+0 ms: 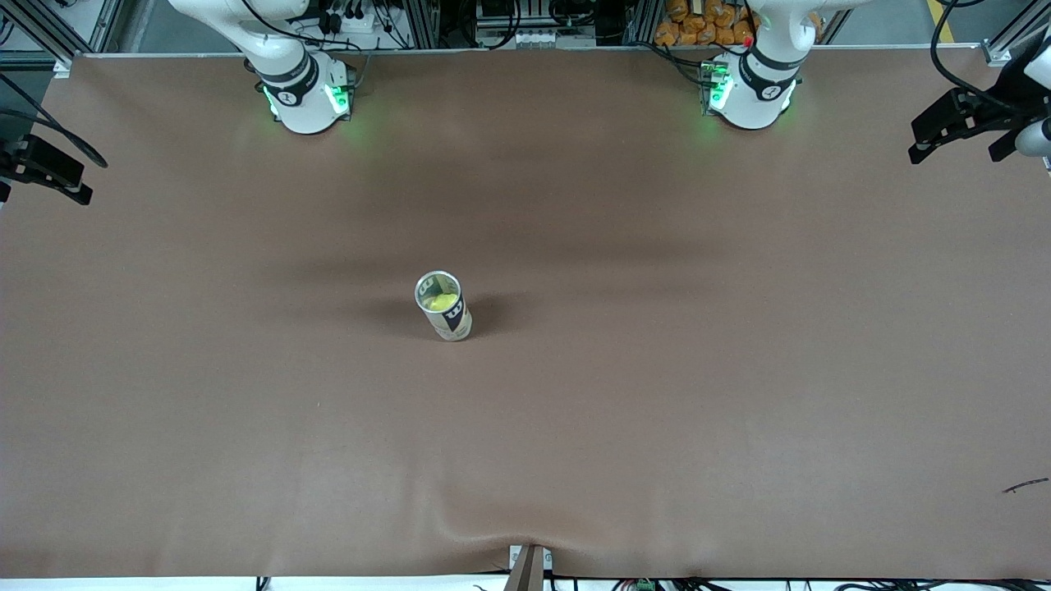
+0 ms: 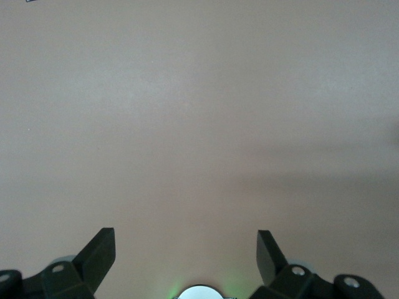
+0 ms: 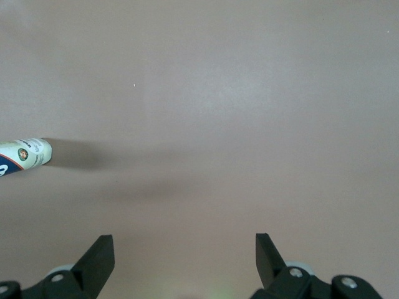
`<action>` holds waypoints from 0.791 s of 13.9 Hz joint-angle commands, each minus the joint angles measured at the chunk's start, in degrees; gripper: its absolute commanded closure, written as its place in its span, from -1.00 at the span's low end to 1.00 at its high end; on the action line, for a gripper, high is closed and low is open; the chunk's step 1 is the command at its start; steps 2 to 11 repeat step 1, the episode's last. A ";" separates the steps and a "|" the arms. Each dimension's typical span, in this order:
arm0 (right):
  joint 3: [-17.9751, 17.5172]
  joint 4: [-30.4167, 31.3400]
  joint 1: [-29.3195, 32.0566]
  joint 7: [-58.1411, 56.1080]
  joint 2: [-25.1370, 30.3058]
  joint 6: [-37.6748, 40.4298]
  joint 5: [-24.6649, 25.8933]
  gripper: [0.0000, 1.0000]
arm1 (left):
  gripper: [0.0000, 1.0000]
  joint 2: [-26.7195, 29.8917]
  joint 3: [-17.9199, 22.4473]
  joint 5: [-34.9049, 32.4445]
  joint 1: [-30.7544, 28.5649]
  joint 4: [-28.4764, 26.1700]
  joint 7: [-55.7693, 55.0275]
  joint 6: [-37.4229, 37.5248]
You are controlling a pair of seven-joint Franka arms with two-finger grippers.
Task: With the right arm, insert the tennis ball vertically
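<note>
The ball [image 1: 443, 302] already sits inside the upright can [image 1: 444, 307] mid-bench. Both grippers, left [image 2: 186, 249] and right [image 3: 184, 249], hang empty, jaws apart, over bare bench. Best keep the right arm clear of the can, lest it tip.

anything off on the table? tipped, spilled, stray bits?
Nothing stands out. The can stands upright mid-table with the tennis ball inside. The left gripper and right gripper are open and empty over bare table.
</note>
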State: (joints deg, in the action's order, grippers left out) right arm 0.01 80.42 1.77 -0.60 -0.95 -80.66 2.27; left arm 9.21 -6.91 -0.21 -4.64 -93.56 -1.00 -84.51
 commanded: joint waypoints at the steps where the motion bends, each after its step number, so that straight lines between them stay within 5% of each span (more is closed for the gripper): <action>1: -0.18 -0.88 0.25 0.25 -0.19 0.42 0.45 -1.00 | -1.00 -0.16 0.14 0.73 -0.46 0.22 2.32 0.83; 11: -0.18 -0.88 0.25 0.25 -0.19 0.42 0.45 -1.00 | -1.00 -0.16 0.14 0.73 -0.46 0.22 2.32 0.83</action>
